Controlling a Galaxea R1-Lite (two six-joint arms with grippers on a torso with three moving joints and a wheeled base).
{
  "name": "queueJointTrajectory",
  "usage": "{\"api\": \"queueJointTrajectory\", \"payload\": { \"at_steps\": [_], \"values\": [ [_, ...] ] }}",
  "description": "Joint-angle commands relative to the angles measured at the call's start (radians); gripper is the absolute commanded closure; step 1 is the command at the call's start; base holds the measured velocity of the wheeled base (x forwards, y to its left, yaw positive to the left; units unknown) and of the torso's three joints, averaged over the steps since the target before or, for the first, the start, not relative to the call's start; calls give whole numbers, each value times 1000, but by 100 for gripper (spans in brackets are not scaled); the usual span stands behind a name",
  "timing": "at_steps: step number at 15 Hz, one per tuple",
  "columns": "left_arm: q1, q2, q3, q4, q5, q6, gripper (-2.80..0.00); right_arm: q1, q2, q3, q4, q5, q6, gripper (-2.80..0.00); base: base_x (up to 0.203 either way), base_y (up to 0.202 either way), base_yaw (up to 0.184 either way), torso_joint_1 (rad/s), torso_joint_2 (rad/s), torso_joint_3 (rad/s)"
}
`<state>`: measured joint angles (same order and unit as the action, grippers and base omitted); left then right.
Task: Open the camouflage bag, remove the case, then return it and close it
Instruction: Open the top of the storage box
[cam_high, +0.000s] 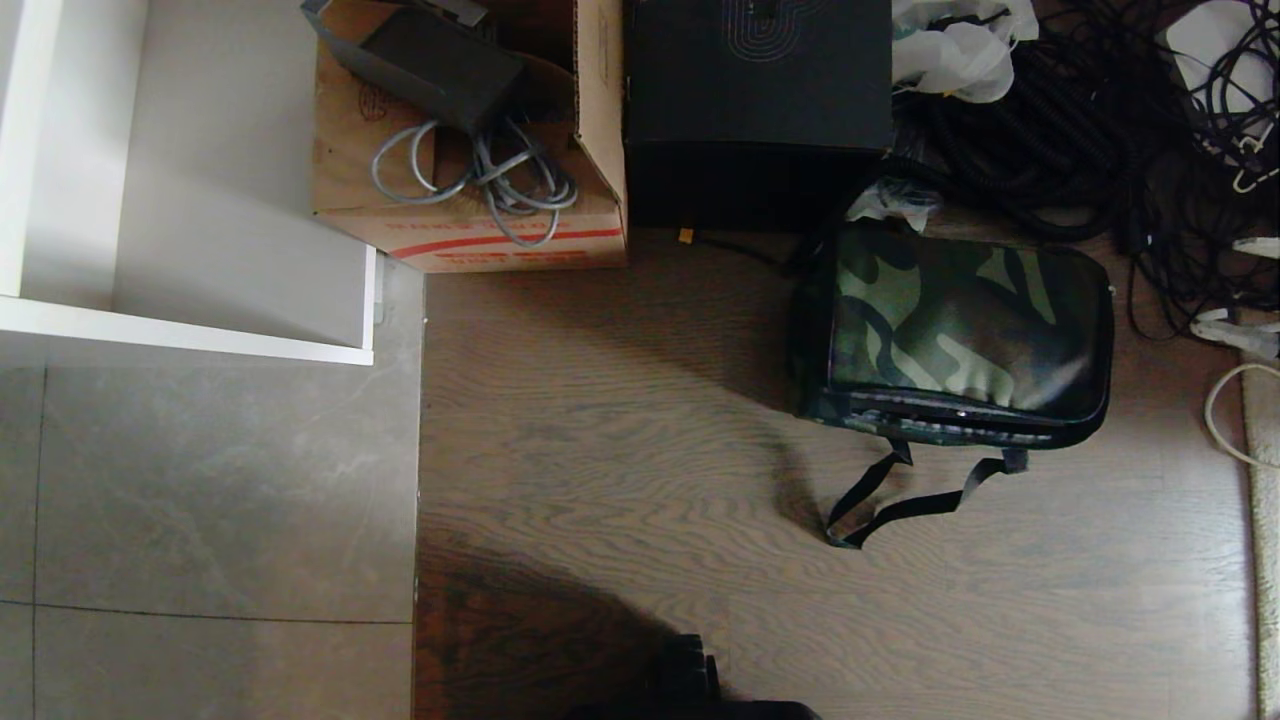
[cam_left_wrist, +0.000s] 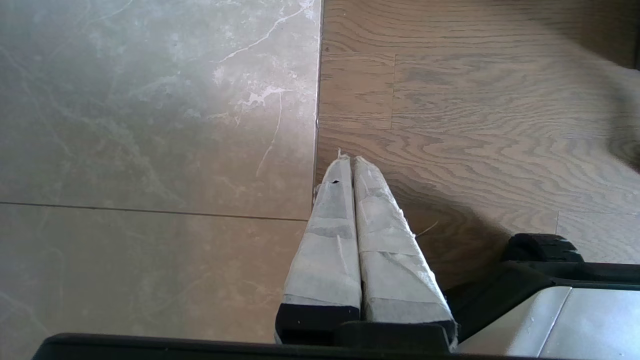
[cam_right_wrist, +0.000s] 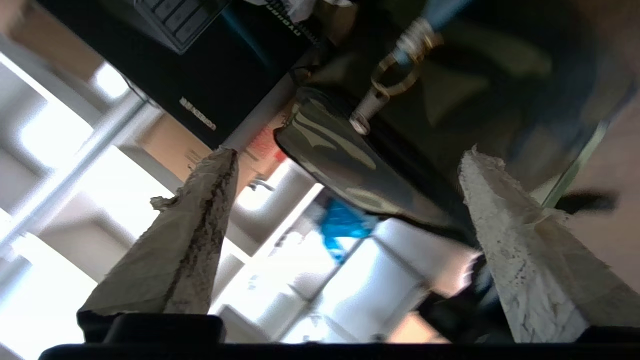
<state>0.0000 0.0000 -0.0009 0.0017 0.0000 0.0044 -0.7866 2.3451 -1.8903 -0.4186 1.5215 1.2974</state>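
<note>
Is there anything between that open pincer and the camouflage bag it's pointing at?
Nothing visible. The right pincer stands open, and the camouflage bag with its metal zipper pull fills the gap between its taped fingers.

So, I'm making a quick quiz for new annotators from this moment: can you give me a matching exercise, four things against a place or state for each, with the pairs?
Things:
1. camouflage bag
2. cardboard box
3. left gripper
4. right gripper

Places or states:
A. fingers pressed together, over the seam between tile and wood floor
B. lying on the wood floor, zipped shut, black straps trailing
C. fingers spread wide, close to the bag's zipper pull
D. holds a coil of grey cable

Pairs: 1-B, 2-D, 3-A, 4-C
</note>
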Motion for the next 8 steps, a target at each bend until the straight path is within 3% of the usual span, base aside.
{"api": "queueJointTrajectory", "payload": {
  "at_steps": [1, 4, 8],
  "values": [
    [0, 0, 0, 0, 0, 0, 0, 2, -29, 56, 26, 9, 5, -280, 0, 0, 0, 0, 0, 0],
    [0, 0, 0, 0, 0, -1, 0, 17, -86, 209, 45, 9, -2, -280, 0, 0, 0, 0, 0, 0],
    [0, 0, -1, 0, 0, 0, 0, 75, -145, 223, 36, 9, -2, -280, 0, 0, 0, 0, 0, 0]
  ]
}}
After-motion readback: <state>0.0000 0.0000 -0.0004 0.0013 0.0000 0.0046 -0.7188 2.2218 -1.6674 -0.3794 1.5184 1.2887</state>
